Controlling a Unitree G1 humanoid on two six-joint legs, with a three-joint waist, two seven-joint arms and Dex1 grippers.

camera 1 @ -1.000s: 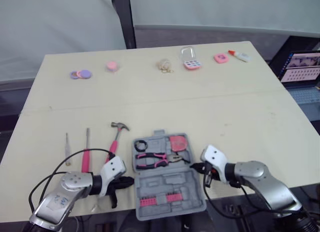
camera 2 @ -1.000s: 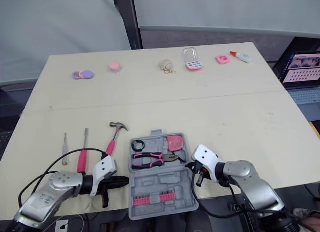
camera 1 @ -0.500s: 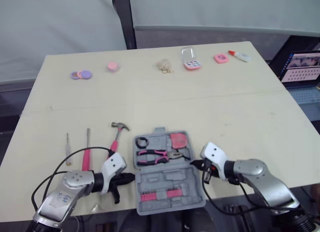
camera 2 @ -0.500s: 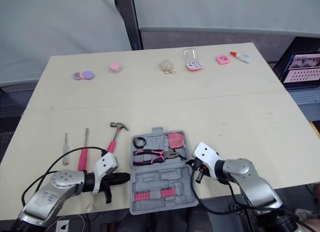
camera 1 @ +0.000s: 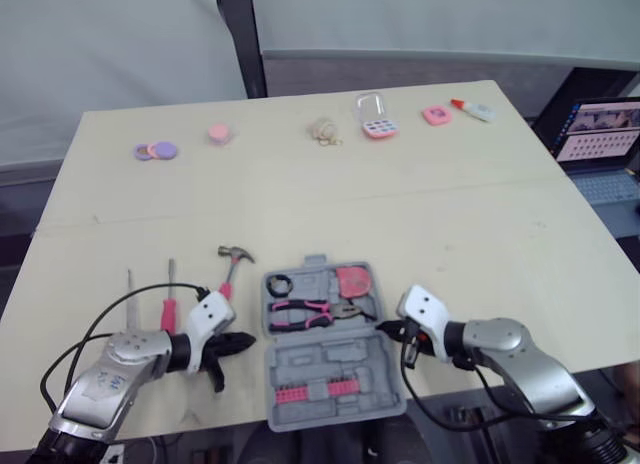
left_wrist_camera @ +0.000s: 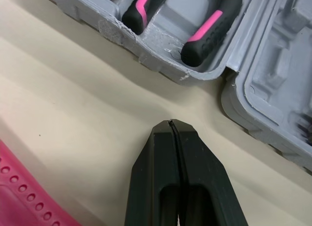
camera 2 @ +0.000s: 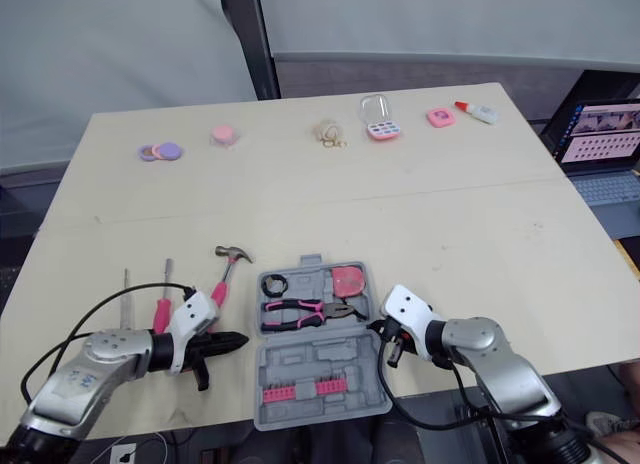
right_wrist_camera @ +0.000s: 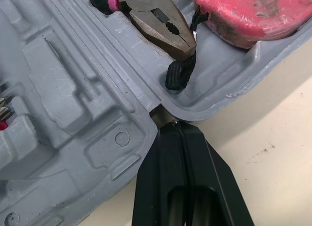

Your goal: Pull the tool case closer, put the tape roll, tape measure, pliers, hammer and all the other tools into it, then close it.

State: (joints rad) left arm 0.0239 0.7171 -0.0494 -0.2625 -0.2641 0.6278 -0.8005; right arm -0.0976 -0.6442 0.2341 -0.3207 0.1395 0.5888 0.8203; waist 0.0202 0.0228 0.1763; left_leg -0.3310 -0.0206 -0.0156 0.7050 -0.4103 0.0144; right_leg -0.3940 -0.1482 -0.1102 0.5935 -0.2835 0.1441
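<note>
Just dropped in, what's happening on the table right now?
The tool case lies open near the robot, with the tape roll, pliers and tape measure already in it. The hammer and two screwdrivers lie on the table to its left. The left tool is shut beside the case, not touching it. The right tool, also shut, has its tip at the case's right edge by the hinge. Neither holds anything.
</note>
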